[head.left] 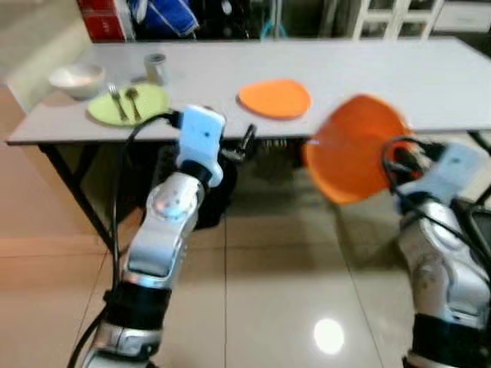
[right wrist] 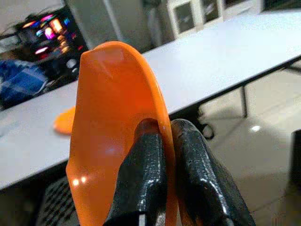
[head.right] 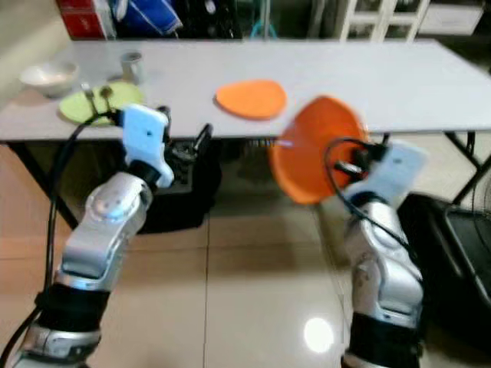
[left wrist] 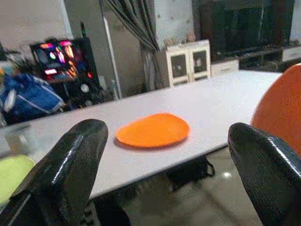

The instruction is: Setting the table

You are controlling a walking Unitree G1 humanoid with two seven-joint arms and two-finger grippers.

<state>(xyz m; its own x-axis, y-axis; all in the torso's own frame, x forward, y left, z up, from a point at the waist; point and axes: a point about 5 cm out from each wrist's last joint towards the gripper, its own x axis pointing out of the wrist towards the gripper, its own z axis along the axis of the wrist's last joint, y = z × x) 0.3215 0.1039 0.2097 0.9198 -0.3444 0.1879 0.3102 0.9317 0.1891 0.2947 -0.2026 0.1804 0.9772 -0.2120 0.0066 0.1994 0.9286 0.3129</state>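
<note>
**Orange plate clamped in right pincer, held short of the table**

The right pincer (right wrist: 162,176) is closed on the rim of an orange plate (head.left: 354,149); one finger is seen on each face of the plate in the right wrist view. The plate is carried tilted nearly on edge, off the table, in front of the table's near edge (head.left: 92,136) and above the tiled floor (head.left: 291,261). The plate extends up and to the left from the pincer, toward the table.

The left pincer (left wrist: 169,174) is held with fingers spread wide apart and nothing between them, just in front of the near edge of the table and higher than its top, pointed toward it.

On the table, a second orange plate (head.left: 275,98) lies flat near the front edge, between the two arms. At the left end a green plate (head.left: 129,103) is set, with a fork (head.left: 116,100) and a spoon (head.left: 133,100) laid on it. A white bowl (head.left: 77,79) is placed beside it at the corner, and a small cup (head.left: 156,67) stands just behind the green plate.
</note>
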